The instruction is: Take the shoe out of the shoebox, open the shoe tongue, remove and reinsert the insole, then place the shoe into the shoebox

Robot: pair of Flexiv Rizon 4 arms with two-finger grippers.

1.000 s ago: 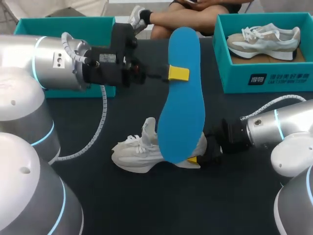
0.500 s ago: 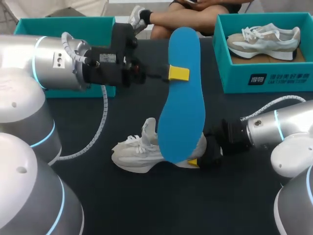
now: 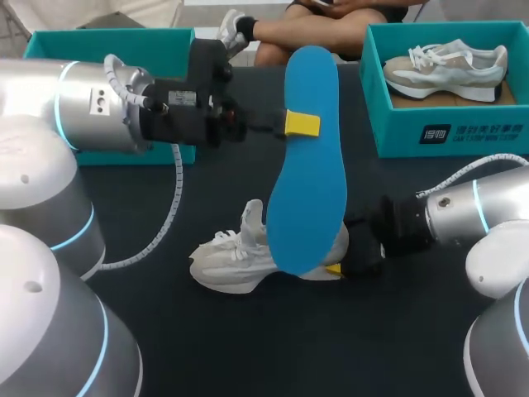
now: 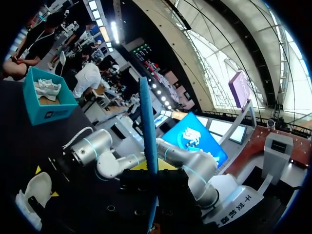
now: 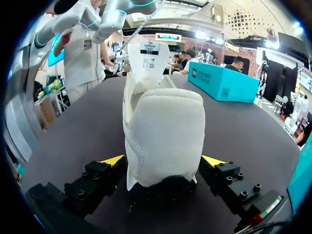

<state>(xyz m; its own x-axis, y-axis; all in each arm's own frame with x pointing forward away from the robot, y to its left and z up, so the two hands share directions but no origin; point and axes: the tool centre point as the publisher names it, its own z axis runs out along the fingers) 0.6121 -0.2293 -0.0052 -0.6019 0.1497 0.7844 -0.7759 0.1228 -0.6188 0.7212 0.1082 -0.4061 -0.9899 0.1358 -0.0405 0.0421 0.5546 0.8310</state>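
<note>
My left gripper [image 3: 291, 125] is shut on the blue insole [image 3: 307, 178] and holds it up over the table's middle, long axis running toward the front. In the left wrist view the insole [image 4: 148, 131] shows edge-on, rising from that gripper [image 4: 152, 181]. Under it the white shoe [image 3: 244, 255] lies on the dark table, toe to the left. My right gripper [image 3: 340, 265] is at the shoe's heel. In the right wrist view the heel [image 5: 163, 126] stands between the wide-open fingers of that gripper [image 5: 163, 161], with a small gap at each yellow tip.
A teal shoebox [image 3: 463, 132] at the back right holds a second white and beige shoe [image 3: 446, 68]. Another teal box [image 3: 107, 41] stands at the back left, partly behind my left arm. Bare dark table lies in front of the shoe.
My right gripper has opened wider around the shoe's heel and drawn back a little to the right. The left arm and the insole have stayed put.
</note>
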